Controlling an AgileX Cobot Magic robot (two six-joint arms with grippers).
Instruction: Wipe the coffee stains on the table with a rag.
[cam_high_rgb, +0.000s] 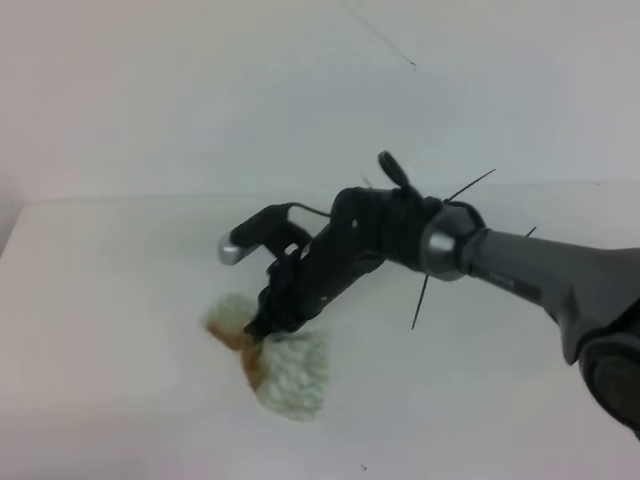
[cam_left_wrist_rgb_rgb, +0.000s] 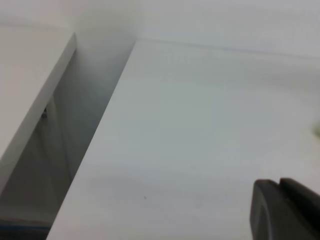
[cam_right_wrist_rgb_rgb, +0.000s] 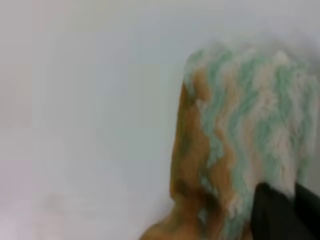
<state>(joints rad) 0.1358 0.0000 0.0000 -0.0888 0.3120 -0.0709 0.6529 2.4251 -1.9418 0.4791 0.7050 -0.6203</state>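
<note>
On the table (cam_high_rgb: 120, 300), right gripper (cam_high_rgb: 262, 328) pinched shut on rag (cam_high_rgb: 290, 372), pressing it down w/ brown along its edge; no open puddle visible, wipe prob. nearly done.

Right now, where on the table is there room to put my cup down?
The table is bare left of the rag, and along the near edge. The far strip behind the right gripper is free too. It is crowded only in the middle, where the arm presses the rag down.
</note>
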